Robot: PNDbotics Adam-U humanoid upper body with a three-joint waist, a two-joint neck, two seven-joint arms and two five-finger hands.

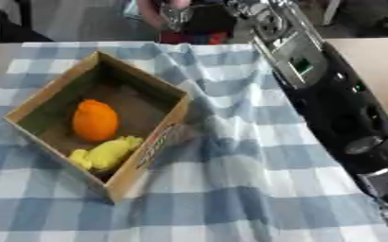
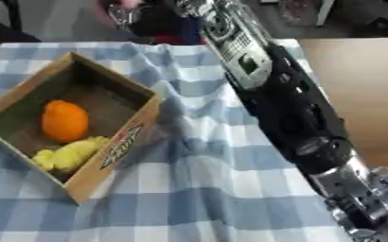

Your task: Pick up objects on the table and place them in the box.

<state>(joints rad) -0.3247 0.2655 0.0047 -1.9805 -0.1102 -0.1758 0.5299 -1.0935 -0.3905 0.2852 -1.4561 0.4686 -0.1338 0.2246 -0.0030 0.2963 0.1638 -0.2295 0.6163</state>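
Our right arm stretches over the checked cloth to the far edge of the counter, where the right hand is too blurred for us to tell whether its fingers are apart or together; the left hand is out of view. The box already holds an orange and a yellow thing. We judge that anything carried back could strike the box wall, or the arm could drag the rumpled cloth and shift the box.

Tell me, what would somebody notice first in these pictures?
Probably the big black-and-silver robot arm stretching up the right side over the blue checked cloth. Next, the cardboard box on the left, with a bright orange fruit and a yellow thing lying inside.
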